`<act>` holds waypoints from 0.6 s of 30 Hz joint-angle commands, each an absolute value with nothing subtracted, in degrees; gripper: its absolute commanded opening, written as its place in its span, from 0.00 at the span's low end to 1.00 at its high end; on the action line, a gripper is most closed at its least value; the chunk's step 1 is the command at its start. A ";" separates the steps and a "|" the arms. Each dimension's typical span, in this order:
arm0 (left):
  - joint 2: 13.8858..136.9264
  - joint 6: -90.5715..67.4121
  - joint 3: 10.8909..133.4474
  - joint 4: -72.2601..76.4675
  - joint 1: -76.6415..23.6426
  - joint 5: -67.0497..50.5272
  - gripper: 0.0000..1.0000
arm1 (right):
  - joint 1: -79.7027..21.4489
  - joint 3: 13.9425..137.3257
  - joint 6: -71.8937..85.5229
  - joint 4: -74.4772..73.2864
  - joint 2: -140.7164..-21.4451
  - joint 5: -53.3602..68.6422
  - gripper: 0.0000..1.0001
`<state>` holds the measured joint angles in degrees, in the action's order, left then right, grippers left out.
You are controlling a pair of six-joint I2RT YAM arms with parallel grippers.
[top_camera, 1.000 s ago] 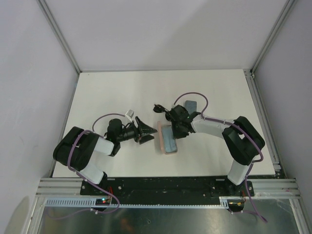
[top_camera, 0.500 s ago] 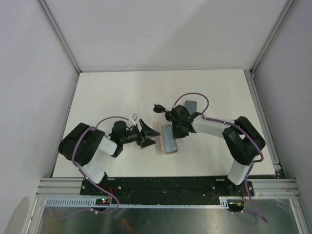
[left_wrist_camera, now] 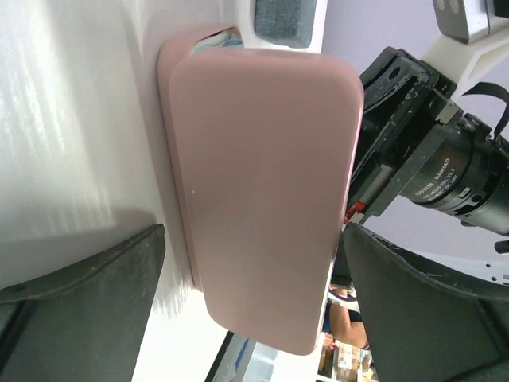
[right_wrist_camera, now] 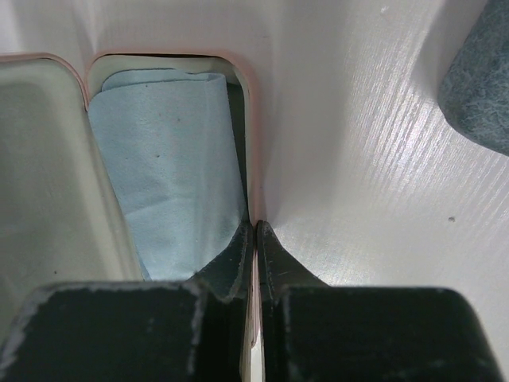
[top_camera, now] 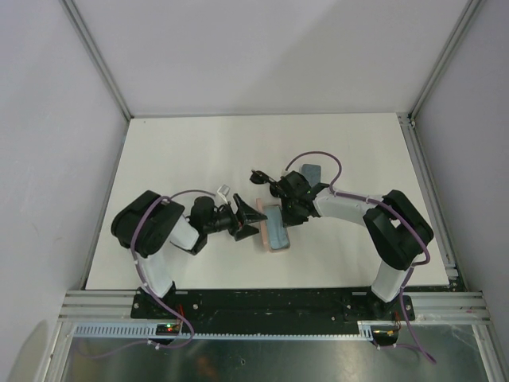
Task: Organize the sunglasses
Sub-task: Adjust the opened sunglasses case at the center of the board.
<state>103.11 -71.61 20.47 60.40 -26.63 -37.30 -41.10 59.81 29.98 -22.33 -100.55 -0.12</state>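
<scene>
- Guiding the left tool (left_wrist_camera: 254,263), spread wide and empty beside the raised pink lid (left_wrist_camera: 262,159), avoid knocking it shut.
- Pinched closed on the wall of the pink case (right_wrist_camera: 248,119), the right tool (right_wrist_camera: 254,231) should hold it steady.
- Beyond it, the black wire sunglasses (top_camera: 256,175) apparently lie on the table (top_camera: 199,151); the white pair is unseen.

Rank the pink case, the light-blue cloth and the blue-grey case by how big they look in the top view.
1. pink case, lying open: largest.
2. light-blue cloth inside it: somewhat smaller.
3. blue-grey case: smallest as seen, but partly hidden, so its place against the cloth is unsure.
</scene>
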 commanded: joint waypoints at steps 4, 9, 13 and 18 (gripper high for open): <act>109.35 -74.21 23.99 69.51 -28.14 -36.78 0.90 | -41.45 58.65 30.67 -21.45 -100.22 1.10 0.00; 110.62 -74.40 25.16 71.24 -28.46 -36.98 0.74 | -41.36 58.65 30.67 -21.28 -100.28 1.45 0.00; 110.46 -73.96 25.43 71.45 -28.48 -37.01 0.60 | -41.36 58.65 30.66 -21.20 -100.28 1.77 0.00; 109.20 -73.46 25.21 71.45 -28.48 -37.15 0.52 | -41.38 58.65 30.82 -20.97 -99.71 2.47 0.13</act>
